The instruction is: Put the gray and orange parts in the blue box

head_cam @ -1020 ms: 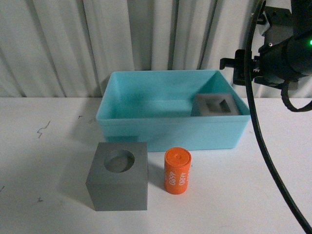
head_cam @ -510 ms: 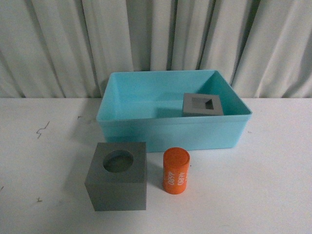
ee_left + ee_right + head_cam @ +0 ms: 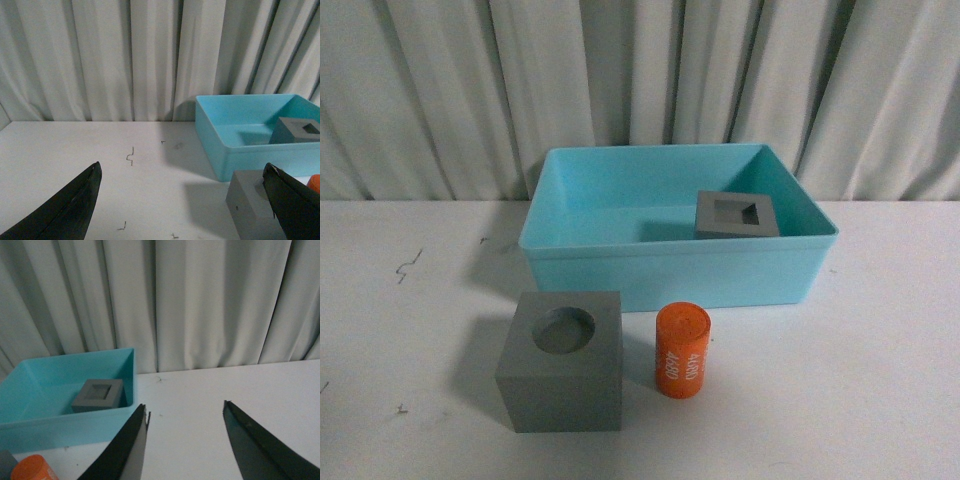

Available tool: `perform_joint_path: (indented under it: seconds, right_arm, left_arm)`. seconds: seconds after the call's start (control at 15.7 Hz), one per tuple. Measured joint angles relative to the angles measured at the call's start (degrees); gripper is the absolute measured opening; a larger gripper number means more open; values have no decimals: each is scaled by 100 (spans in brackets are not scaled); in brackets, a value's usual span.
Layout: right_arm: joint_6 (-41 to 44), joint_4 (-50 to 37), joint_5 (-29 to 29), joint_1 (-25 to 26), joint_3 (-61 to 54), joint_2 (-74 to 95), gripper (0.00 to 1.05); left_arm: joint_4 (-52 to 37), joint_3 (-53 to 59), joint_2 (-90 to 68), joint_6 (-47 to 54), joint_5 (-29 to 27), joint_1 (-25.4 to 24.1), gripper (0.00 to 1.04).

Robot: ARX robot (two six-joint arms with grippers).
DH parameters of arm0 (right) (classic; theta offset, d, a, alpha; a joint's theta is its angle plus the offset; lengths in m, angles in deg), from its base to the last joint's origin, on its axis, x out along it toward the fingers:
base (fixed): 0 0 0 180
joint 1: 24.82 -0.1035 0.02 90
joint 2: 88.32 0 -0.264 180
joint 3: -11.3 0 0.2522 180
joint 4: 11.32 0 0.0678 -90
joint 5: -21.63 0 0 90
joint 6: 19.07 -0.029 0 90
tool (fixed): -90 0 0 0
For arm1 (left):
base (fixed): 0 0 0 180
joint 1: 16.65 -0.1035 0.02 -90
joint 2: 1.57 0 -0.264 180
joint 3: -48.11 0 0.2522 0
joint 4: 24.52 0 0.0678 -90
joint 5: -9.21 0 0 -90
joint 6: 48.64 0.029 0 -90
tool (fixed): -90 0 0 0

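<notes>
The blue box (image 3: pixel 670 275) stands at the table's middle back. A gray cube with a square recess (image 3: pixel 737 215) lies inside it at the right. A gray cube with a round recess (image 3: pixel 563 372) sits on the table in front of the box, and the orange cylinder (image 3: pixel 681 350) with white digits stands to its right. Neither arm shows in the front view. My left gripper (image 3: pixel 182 175) is open over bare table, with the round-recess cube (image 3: pixel 247 200) by one finger. My right gripper (image 3: pixel 185 412) is open and empty, to the right of the box (image 3: pixel 65 427).
A white table (image 3: pixel 880 380) with a few small dark marks (image 3: pixel 410 265) at the left. A pleated light curtain (image 3: pixel 640 70) closes off the back.
One second ago the right arm was in the front view at the upper right of the box; it has since left that view. The square-recess cube sits slightly further left in the box.
</notes>
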Motion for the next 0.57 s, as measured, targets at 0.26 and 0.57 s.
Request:
perform_joint_path:
  seconds: [0.26,0.57]
  right_arm:
    - [160,37,0,0,-501,-671,1]
    - [157,284,0,0,-798,-1233,2]
  left_arm:
    - [2,0,-2,0,0,-2,98]
    - [0,0,0,0,0,-2,98]
